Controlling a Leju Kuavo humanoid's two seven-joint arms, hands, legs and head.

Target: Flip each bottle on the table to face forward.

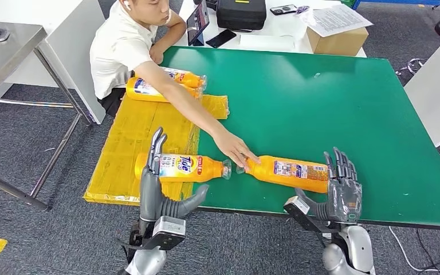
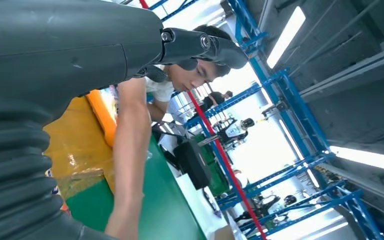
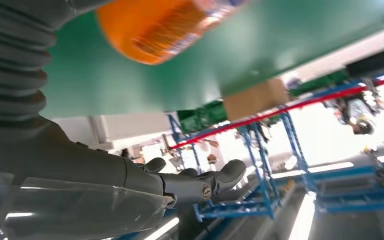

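Two orange bottles are laid on their sides near the front edge of the green table, neck to neck. The left bottle, with its printed label turned up, is placed half on the yellow sheet and half on the green surface, its clear cap end pointed to the right. The right bottle is laid wholly on the green surface, its neck pointed to the left and its small-print label turned up. A person's hand is stretched across the table and is rested on the neck of the right bottle, just between the two caps.

The left hand is held upright at the table's front edge, its fingers straight and raised in front of the left bottle's base end, the thumb spread out to the side; nothing is held in it. The right hand is held at the front edge beside the base of the right bottle, fingers extended and spread, nothing grasped; whether the bottle is touched cannot be told.

Two more orange bottles are lain together at the far end of the yellow sheet, beside the seated person. A cardboard box, a black case and a phone are set on the white table beyond.
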